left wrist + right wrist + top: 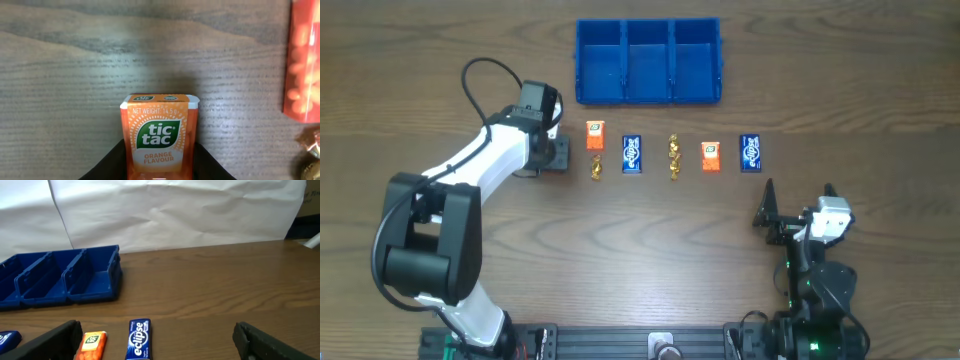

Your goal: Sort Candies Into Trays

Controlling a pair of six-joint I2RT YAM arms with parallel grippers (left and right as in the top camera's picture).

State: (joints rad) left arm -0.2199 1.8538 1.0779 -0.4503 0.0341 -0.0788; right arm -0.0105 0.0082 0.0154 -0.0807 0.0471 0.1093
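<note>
Three compartments make up the blue tray (648, 100), which stands at 12 o'clock on the wooden table (880, 120). Toward 6 o'clock from it lies a row of candies: a loose orange box (595, 135), a blue gum pack (632, 153), a second orange box (710, 156) and a second blue pack (751, 153), with gold-wrapped candies (673, 148) among them. The left gripper (557, 155) is at 9 o'clock of this row, its fingers closed on an orange mint box (159, 135). The right gripper (798, 192) is at 5 o'clock of the row, its fingers spread wide and holding nothing.
</note>
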